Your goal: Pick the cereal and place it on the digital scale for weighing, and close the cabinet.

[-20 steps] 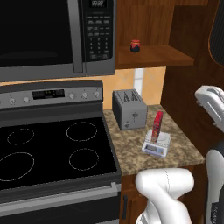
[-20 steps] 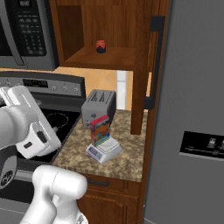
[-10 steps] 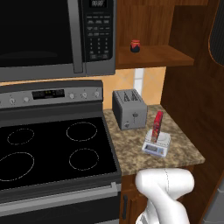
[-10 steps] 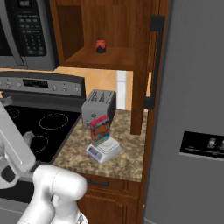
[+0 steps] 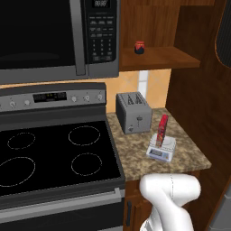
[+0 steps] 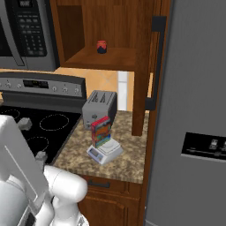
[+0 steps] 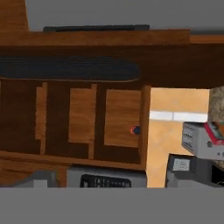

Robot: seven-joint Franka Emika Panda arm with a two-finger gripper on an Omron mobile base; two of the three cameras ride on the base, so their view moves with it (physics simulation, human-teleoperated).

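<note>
Simulated kitchen, counter corner beside the stove. The cereal (image 5: 162, 129) (image 6: 101, 131), a thin red box with multicoloured print, stands upright on the platform of the digital scale (image 5: 161, 148) (image 6: 105, 151); the scale rests on the granite counter (image 5: 135, 155) (image 6: 126, 161) with its display panel towards the counter's front edge. The grey two-slot toaster (image 5: 133, 112) (image 6: 99, 107) stands just behind, near the wall, apart from the scale. Bare granite lies in front of the scale and on the side away from the cooktop (image 5: 49, 155), as far as the dark wooden side panel.

The cabinet (image 5: 155, 56) (image 6: 103, 56) is open: its shelf is exposed and carries a small dark red-lidded jar (image 5: 140, 47) (image 6: 102, 46) near the middle, with free shelf surface to either side. The door (image 6: 154, 62) with its dark handle stands swung outward at the cabinet's right edge. The hand view looks, rolled sideways, at the open cabinet, with the jar small at the centre.

The gripper's fingertips are visible in the hand view; the jaws stand spread wide, holding nothing. Compared with one second ago, the arm's white upper links have dropped out of the left base view, and in the right base view the arm has sunk towards the lower left corner. Cereal, scale and door are unchanged.
</note>
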